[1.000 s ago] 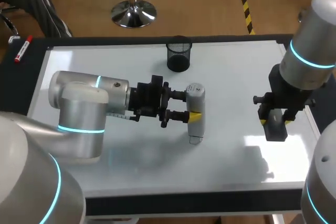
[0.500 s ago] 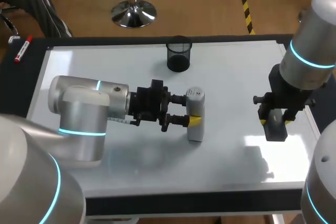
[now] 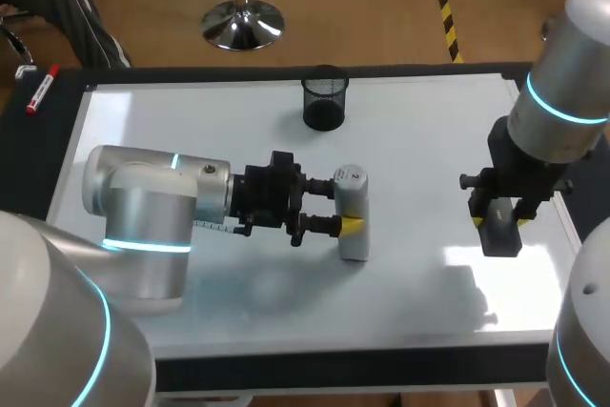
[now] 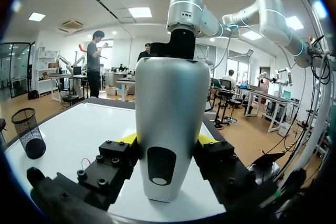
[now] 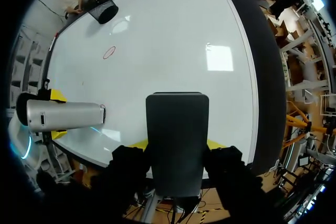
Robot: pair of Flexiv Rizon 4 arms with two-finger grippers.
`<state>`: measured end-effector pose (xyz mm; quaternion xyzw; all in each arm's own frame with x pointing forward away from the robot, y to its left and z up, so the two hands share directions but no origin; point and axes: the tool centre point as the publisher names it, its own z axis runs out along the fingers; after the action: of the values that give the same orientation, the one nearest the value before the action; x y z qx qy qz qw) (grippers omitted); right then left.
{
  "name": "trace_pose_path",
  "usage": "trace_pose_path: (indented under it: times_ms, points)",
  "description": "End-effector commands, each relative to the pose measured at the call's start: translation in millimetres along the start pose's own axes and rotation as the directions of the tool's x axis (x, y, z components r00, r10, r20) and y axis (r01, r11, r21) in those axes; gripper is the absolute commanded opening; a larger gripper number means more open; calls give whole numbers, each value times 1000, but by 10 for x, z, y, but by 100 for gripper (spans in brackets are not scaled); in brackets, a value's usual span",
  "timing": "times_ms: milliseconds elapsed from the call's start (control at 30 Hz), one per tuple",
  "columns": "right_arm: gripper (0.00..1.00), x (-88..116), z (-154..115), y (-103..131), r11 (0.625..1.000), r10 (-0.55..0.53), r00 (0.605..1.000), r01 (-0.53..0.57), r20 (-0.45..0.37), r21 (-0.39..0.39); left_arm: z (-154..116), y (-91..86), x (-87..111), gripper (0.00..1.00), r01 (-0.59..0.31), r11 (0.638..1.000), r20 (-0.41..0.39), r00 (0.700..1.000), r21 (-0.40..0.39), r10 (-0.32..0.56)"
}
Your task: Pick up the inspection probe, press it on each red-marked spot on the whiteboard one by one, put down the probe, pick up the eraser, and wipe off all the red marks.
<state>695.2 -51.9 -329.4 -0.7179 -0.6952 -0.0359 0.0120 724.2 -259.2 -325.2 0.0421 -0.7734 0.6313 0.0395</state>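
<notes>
My left gripper (image 3: 345, 205) is shut on the silver-white inspection probe (image 3: 353, 209), which stands with its tip down on the whiteboard (image 3: 191, 121) near the middle. In the left wrist view the probe (image 4: 168, 124) fills the gap between the yellow-tipped fingers (image 4: 206, 139). My right gripper (image 3: 498, 226) hangs over the board's right side, shut on the black eraser (image 3: 499, 233). The right wrist view shows the eraser (image 5: 177, 140) between its fingers, the probe (image 5: 65, 116) off to one side, and a thin red oval mark (image 5: 108, 52) between the probe and the cup.
A black mesh cup (image 3: 325, 99) stands at the board's far edge, near the middle. A red marker pen (image 3: 42, 90) lies on the dark strip left of the board. The board's dark frame (image 3: 381, 364) runs along the front.
My left gripper has shifted slightly toward the front edge with the probe, which now stands more upright. The right arm and eraser have not moved.
</notes>
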Motion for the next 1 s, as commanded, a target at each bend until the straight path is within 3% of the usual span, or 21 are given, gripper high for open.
trace_pose_path:
  times_ms: [33, 300, 633, 1000]
  points:
    - [0, -12, -3, -3, 1000, -1, 1000, 1, -3, 0, 118, 125, 4, 0, 6, 1000, 0, 1000, -14, -6]
    - [0, -12, -3, -3, 1000, -1, 1000, 1, -3, 0, 186, 163, 8, 0, 1, 999, 3, 1000, -51, -1]
    - [0, -12, -3, -3, 1000, -1, 1000, 1, -3, 0, 156, 225, 112, 0, -3, 999, 62, 998, -51, 6]
    - [0, -12, -3, -3, 1000, -1, 1000, 1, -3, 0, 131, 251, 125, 0, 6, 999, 75, 997, -40, -3]
